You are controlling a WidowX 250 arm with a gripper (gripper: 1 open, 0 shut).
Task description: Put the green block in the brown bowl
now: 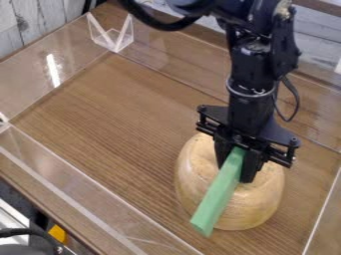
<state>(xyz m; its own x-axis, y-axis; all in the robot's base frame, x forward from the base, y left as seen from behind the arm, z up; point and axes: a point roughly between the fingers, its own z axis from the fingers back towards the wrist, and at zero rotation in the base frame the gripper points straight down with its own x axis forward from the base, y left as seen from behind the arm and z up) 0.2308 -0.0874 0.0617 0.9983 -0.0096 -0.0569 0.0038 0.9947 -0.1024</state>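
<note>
The brown bowl (pixel 253 199) sits at the lower right of the wooden table, a rounded tan shape. The green block (pixel 216 195) slants down over the bowl's front, its lower end near the table and its upper end between the fingers. My gripper (pixel 244 160) points straight down over the bowl's top and is shut on the upper end of the green block. The black arm rises behind it toward the top of the view.
Clear acrylic walls (pixel 54 65) edge the wooden tabletop (pixel 107 120) on the left and front. A small clear triangular stand (pixel 111 35) stands at the back left. A white panelled wall runs behind the arm.
</note>
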